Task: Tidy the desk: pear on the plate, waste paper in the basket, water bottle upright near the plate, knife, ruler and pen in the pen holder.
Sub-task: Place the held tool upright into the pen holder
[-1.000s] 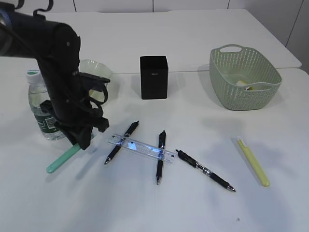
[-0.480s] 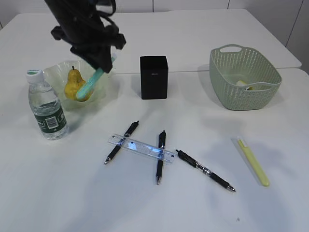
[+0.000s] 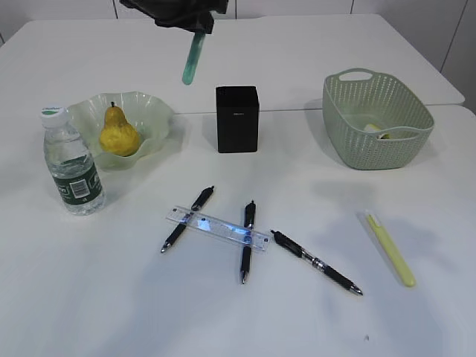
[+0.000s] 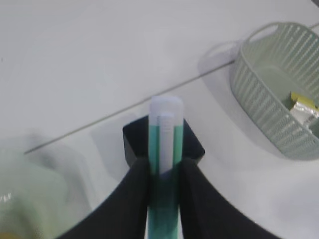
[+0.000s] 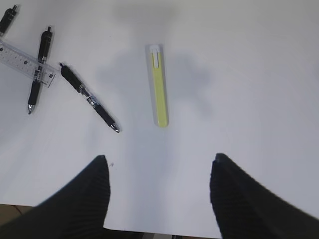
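Observation:
My left gripper (image 3: 197,22) (image 4: 165,167) is shut on a green-cased knife (image 3: 192,61) (image 4: 164,149), which hangs tip-down high over the desk (image 3: 149,297), just left of and above the black pen holder (image 3: 237,119) (image 4: 192,144). The yellow pear (image 3: 119,132) lies in the pale green plate (image 3: 158,111). Left of the plate the water bottle (image 3: 71,165) stands upright. The clear ruler (image 3: 217,227) (image 5: 22,59) lies across black pens (image 3: 247,239) (image 5: 89,97). Waste paper (image 4: 301,105) sits in the basket (image 3: 375,115). My right gripper (image 5: 159,164) is open over bare desk.
A yellow-cased knife (image 3: 390,249) (image 5: 158,84) lies alone at the right front of the desk, ahead of my right gripper. A seam (image 3: 297,110) crosses the tabletop behind the pen holder. The desk's front edge shows at the bottom of the right wrist view.
My left arm lifted the green knife from the desk beside the bottle, up and to the right, until it hangs above the pen holder. The pear and plate are uncovered again.

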You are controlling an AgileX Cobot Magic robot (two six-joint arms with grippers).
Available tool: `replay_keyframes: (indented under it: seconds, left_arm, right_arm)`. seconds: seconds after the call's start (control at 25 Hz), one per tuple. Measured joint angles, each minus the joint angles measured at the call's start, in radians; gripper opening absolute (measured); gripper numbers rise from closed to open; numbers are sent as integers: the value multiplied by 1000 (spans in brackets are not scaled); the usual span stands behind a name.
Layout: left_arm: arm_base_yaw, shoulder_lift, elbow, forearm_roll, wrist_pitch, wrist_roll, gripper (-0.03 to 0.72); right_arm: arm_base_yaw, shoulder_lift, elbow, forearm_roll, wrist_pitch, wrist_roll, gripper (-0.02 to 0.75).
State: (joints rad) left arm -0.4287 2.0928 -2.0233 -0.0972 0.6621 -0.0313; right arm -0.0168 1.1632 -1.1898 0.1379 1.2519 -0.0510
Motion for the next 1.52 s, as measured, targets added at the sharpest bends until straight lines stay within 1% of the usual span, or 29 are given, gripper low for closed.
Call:
replay_keyframes:
  seconds: [0.12, 0.32, 0.52, 0.8, 1.0, 1.52]
  left_arm:
    - [-4, 47, 0, 0, -132, 2, 110]
    - [-17, 122, 0, 0, -294, 2, 110]
    - [-42, 164, 0, 0, -472, 2, 110]
    - [-49, 229, 0, -2, -670, 5, 110]
    - [-49, 278, 0, -2, -729, 7, 110]
    - [-49, 282, 0, -2, -740, 7, 110]
  right_arm:
    - [0, 0, 0, -2, 0, -2, 499]
    - [0, 0, 0, -6, -35, -4, 498]
    - [0, 0, 0, -28, -64, -6, 499]
    - [0, 0, 0, -39, -79, -6, 499]
    - [0, 0, 4, -54, -79, -6, 498]
    - [0, 0, 4, -61, -81, -8, 497]
